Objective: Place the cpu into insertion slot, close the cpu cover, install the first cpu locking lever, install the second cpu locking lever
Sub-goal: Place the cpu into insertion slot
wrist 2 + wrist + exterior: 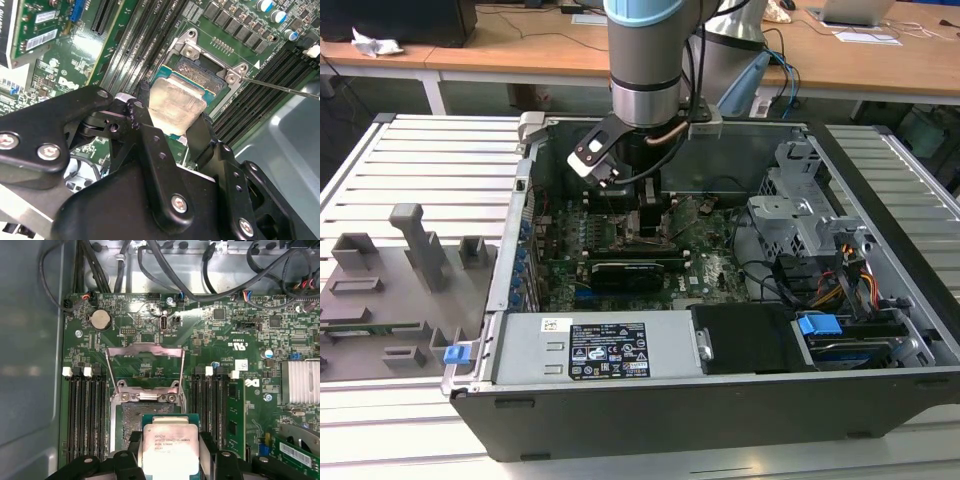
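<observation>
Second wrist view: black gripper (171,111) tight on the flat, square, silver-faced cpu (175,100) above the socket (202,70).

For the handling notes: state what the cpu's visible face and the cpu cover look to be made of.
cpu: the visible face looks like matte silver metal with a dull sheen; a green board edge shows beneath it. cpu cover: seems to be thin bare metal, silvery, its rails catching light.
</observation>
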